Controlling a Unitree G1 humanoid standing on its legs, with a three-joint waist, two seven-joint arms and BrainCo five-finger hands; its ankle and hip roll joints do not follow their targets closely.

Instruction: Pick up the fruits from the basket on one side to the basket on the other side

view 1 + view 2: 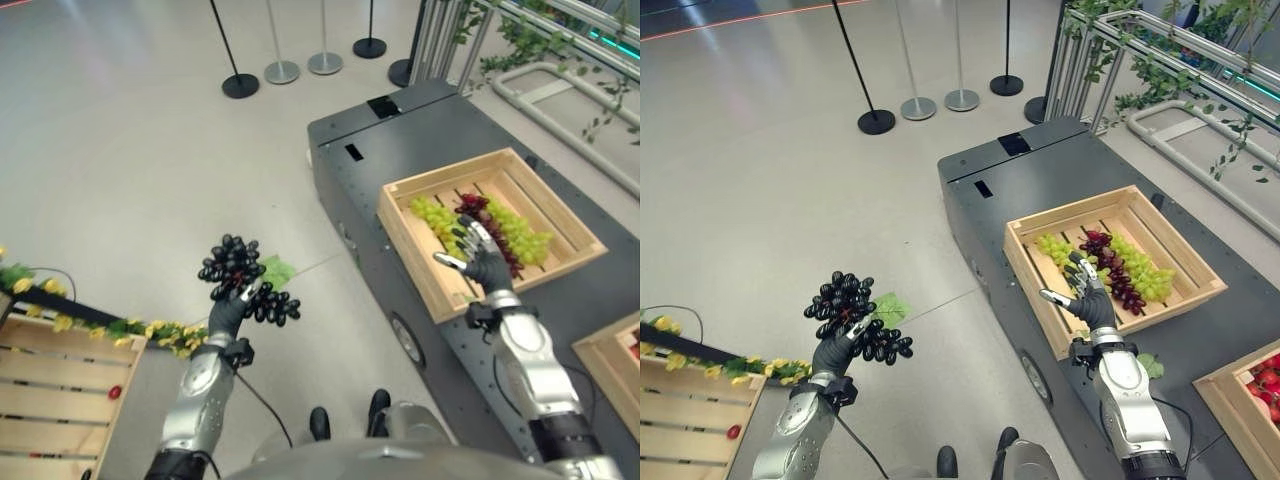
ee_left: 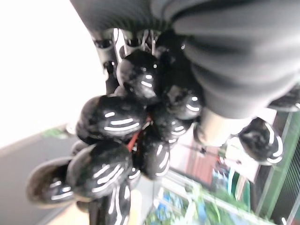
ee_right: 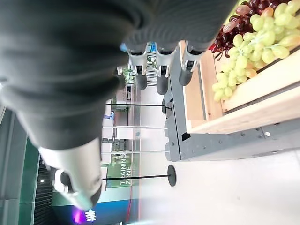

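Left eye view: left robot hand (image 1: 228, 312) grips black grapes (image 1: 240, 278) above the floor (image 1: 120, 170) — right robot hand (image 1: 484, 262), fingers spread, hovers over the crate (image 1: 400, 232) of green grapes (image 1: 520, 233).

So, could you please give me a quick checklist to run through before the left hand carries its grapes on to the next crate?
1. Left hand curled round the black grapes: ok, bunch held up over the floor.
2. Bunch whole in the hold: cannot tell, part hangs off to the side.
3. Right hand holding nothing: ok, fingers straight, over the near edge of the crate on the platform.
4. Green grapes and red grapes lying inside that crate: ok.
5. Slatted crate at lower left has room: ok, one small red fruit on it.
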